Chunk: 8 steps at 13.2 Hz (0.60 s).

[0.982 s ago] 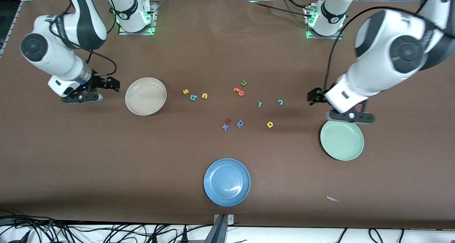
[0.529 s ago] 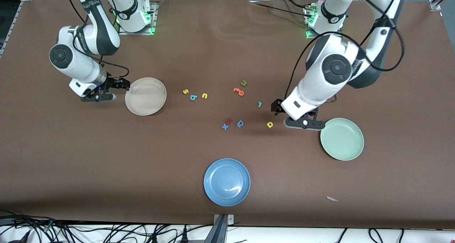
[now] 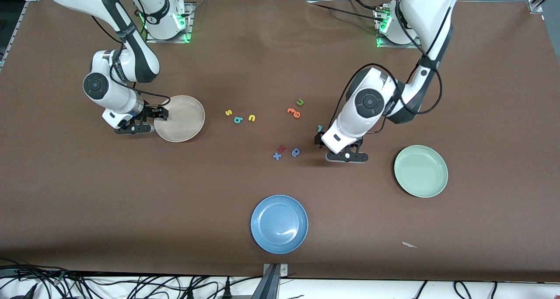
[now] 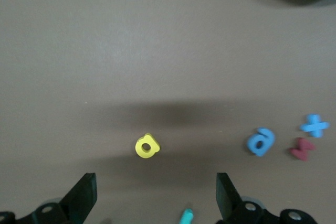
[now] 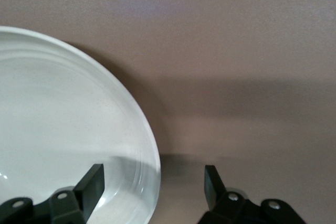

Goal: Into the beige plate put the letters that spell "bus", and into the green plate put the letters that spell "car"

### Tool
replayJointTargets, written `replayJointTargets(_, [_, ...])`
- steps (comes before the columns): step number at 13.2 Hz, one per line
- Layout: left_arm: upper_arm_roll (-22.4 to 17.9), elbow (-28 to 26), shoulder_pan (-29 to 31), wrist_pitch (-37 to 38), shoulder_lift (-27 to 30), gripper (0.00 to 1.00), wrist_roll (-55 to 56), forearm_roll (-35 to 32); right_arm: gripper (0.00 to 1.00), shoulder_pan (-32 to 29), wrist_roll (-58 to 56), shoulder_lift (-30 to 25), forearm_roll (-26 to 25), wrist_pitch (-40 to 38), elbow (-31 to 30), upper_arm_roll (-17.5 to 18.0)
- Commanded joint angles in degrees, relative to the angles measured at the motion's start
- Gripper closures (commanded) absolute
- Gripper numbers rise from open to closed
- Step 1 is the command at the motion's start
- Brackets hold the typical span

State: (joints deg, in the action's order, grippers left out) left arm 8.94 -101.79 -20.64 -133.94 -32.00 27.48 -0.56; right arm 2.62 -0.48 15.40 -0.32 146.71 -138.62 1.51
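though arm-covered frontally, yellow "a" (image 4: 147, 146) shows.

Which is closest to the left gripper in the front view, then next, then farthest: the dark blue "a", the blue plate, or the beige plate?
The left gripper hangs open over the yellow "a".
1. Dark blue "a": beside it, toward the right arm's end.
2. Blue plate: nearer the front camera.
3. Beige plate: at the right arm's end, by the right gripper.
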Motion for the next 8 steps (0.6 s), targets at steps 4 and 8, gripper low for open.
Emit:
replayJointTargets(4, [-0.6,1.9,-0.7,0.3,-3.8,0.06,1.4,-2.9,0.05,-0.2,0.0,-3.5,0.3,-2.4,0.1,1.8])
replayJointTargets(8, [-0.4,3.8,-0.7,0.2,-6.8,0.11,2.1,-2.7,0.02,0.0,5.1,-6.1,0.7,-4.4,-0.3,7.1])
